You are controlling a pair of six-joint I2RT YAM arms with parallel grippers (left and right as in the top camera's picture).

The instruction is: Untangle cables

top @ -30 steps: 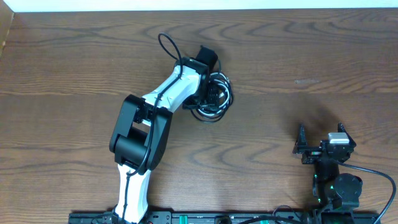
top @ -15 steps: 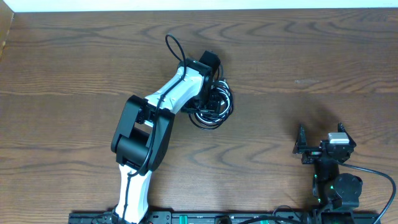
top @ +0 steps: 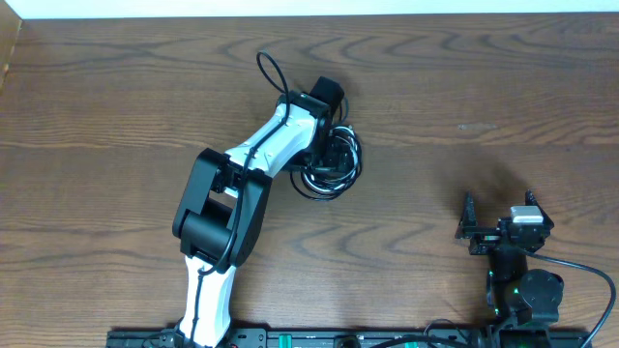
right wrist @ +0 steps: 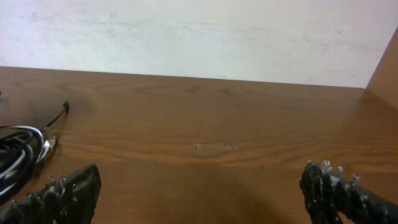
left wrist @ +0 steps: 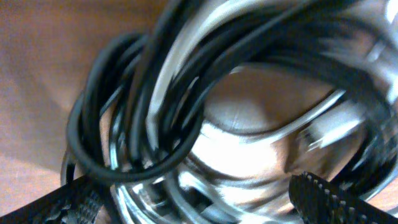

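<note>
Cables point(top: 334, 166) lie in one round bunch on the brown wooden surface point(top: 484, 97), a bit left of the middle and toward the far side. Most of the cords are black, and at least one is white. They loop over and under each other.

The left gripper point(top: 332, 145) hangs right over the top of the bunch, at the end of the white left arm point(top: 261, 155). Its wrist camera is filled with shiny black and white loops. The two dark fingertips point(left wrist: 81, 199) sit far apart in the bottom corners, so the jaws are wide open, with cords between them. That view is blurry, so I cannot tell if a fingertip touches a cord.

A thicker black cord point(top: 266, 70) curls up from the left arm in a loop.

The right gripper point(top: 468, 230) is well apart from the bunch, low on the right side near its base. Its jaws are wide open and hold nothing. In its wrist camera the bunch peeks in at the far left edge, with one thin black end point(right wrist: 62, 109) poking out. A pale wall point(right wrist: 186, 31) stands behind the surface.
</note>
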